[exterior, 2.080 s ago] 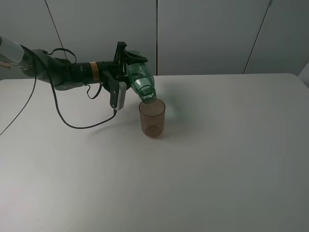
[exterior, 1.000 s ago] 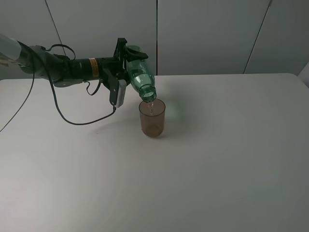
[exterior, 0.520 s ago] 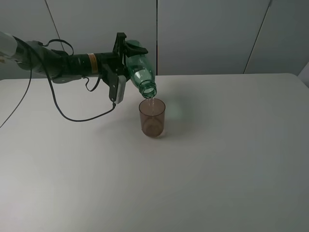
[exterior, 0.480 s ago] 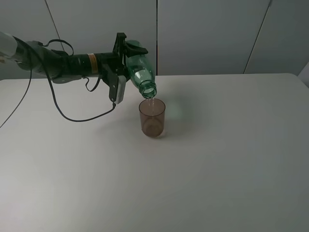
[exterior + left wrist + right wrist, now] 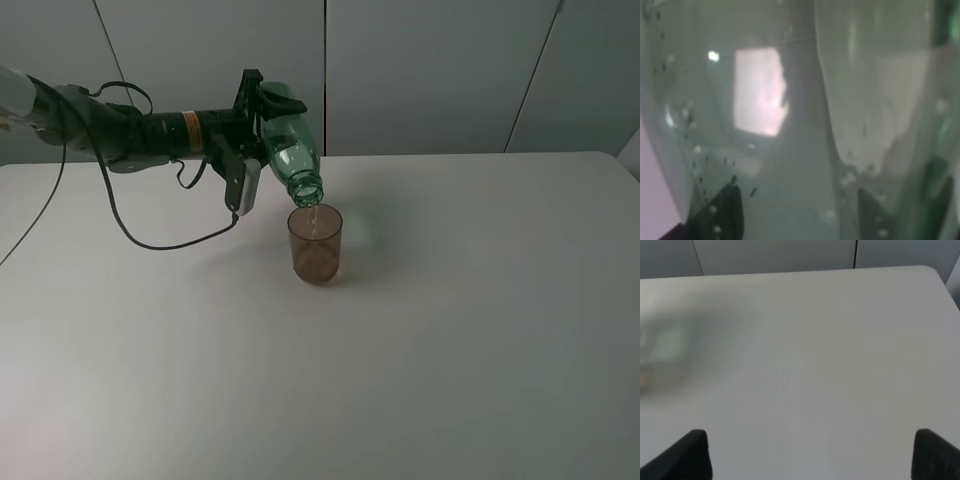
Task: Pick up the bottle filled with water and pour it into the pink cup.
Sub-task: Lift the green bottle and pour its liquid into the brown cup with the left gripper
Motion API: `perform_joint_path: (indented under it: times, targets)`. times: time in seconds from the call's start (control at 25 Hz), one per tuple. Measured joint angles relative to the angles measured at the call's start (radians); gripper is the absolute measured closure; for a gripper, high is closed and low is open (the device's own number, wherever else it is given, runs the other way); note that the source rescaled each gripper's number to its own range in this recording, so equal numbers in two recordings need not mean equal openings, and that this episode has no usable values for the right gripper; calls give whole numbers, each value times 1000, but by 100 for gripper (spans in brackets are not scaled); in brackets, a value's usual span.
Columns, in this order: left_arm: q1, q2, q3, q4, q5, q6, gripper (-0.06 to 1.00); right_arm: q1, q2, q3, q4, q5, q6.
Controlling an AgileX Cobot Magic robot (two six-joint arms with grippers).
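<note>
The bottle hangs tilted in the air, its open threaded mouth pointing down just above the rim of the pink cup. A thin pale thread of water seems to run from the mouth into the cup. How full the cup is cannot be judged. In the left wrist view the green bottle wall fills the picture, blurred and dotted with droplets.

The left gripper is clamped on the bottle's body, its arm reaching in level from the left. The arm carries a small orange band — any writing on it is too small to read. A black cable droops from the arm down to the table.

The cup stands upright on a plain white table, with a faint green glow on the surface just beside it. Behind it are pale grey wall panels with dark seams.

The right gripper hovers over bare tabletop — fingertips spread wide, holding nothing.
</note>
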Motion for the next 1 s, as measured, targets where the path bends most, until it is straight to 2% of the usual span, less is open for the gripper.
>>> perform_joint_path:
  times: [1.0]
  targets:
    - [-13,-27,0,-20,-2,87,94,0,0,0,0,0,0]
